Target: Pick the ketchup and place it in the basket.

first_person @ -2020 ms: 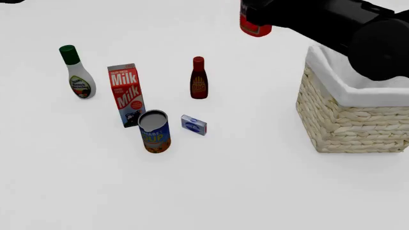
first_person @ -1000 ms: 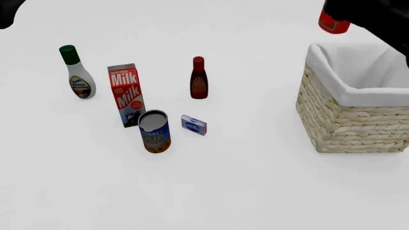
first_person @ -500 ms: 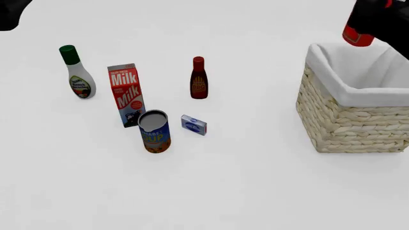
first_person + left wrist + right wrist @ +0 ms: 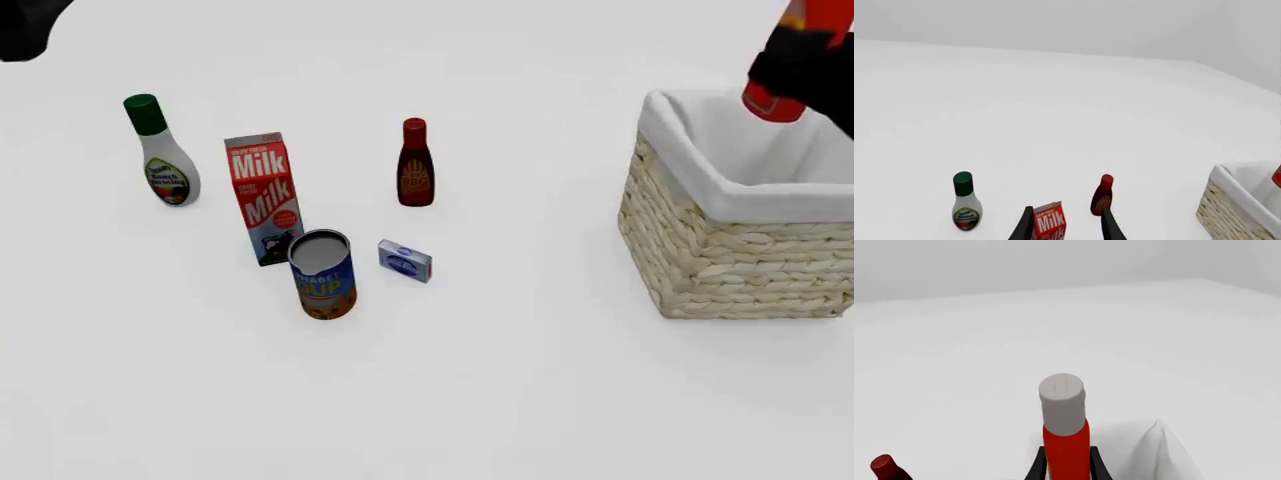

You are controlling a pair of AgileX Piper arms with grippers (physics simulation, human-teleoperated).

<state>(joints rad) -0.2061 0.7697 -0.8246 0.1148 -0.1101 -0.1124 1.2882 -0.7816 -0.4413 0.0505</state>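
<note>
Hanging high off to the left, the left gripper has its fingers spread and empty; over on the right, the right gripper clamps the ketchup, suspended above the basket.

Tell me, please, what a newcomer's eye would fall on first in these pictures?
Probably the large woven beige wicker basket with white cloth lining at the table's right side, with the tall bright red ketchup bottle held above its opening by the right gripper, shut on the bottle. Next, the cluster at left centre: a red milk carton, a white dressing bottle with a green cap and a dark red-brown sauce bottle.
</note>
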